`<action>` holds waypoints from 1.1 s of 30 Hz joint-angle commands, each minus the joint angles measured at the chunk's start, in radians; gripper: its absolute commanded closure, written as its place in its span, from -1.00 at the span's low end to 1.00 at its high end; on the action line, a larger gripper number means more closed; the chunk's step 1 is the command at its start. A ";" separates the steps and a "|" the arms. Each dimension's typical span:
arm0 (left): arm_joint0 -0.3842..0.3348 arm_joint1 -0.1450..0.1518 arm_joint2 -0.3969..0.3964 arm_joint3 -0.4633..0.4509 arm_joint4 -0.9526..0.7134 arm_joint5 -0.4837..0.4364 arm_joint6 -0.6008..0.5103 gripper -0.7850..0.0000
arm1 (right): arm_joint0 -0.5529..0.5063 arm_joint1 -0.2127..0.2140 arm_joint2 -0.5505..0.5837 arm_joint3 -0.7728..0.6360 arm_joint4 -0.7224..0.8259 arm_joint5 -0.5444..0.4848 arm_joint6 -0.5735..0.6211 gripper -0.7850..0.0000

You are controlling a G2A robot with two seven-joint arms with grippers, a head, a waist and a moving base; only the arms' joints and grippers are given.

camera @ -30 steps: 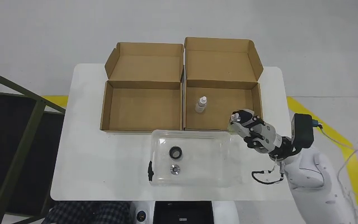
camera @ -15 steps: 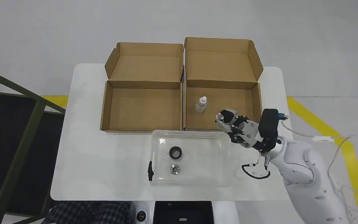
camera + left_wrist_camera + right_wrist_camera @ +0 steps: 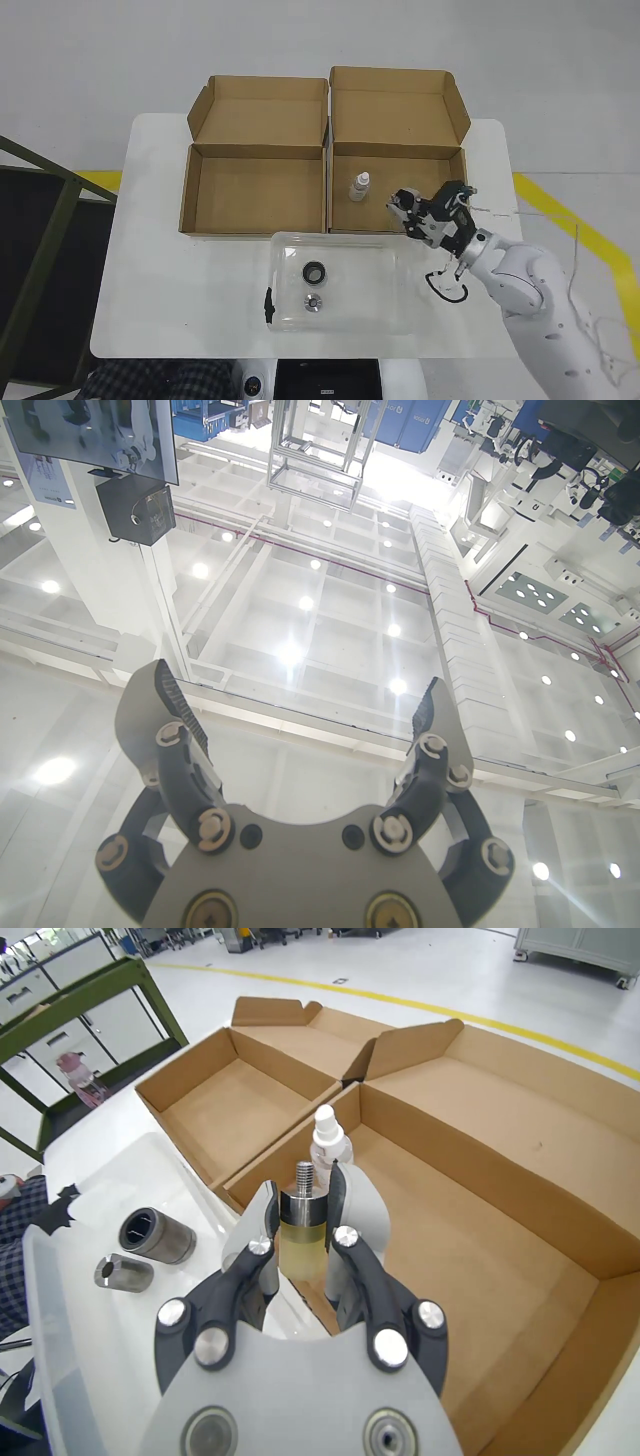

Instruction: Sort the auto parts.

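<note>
Hovering over the right box (image 3: pixel 420 172) with right tool (image 3: pixel 300 1223) clamped on a threaded stud (image 3: pixel 302 1210), bottle (image 3: pixel 359 186) already inside, two sleeves (image 3: pixel 315 271) left in the tray (image 3: pixel 380 292).

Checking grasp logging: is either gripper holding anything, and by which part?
The right gripper holds a threaded-stud part, pinched on the sides of its steel collar, stud poking past the fingertips. The left gripper is open and empty.
</note>
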 commanded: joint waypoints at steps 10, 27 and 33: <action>0.000 0.000 0.000 0.000 0.000 0.000 0.000 -1.00 | 0.138 -0.020 -0.126 0.106 -0.058 0.143 0.180 1.00; 0.000 0.000 0.000 0.000 0.000 0.000 0.000 -1.00 | 0.250 -0.041 -0.208 0.203 -0.024 0.217 0.328 -0.44; 0.000 0.000 0.000 0.000 0.000 0.000 0.000 -1.00 | 0.218 -0.035 -0.177 0.132 -0.034 0.208 0.317 -0.89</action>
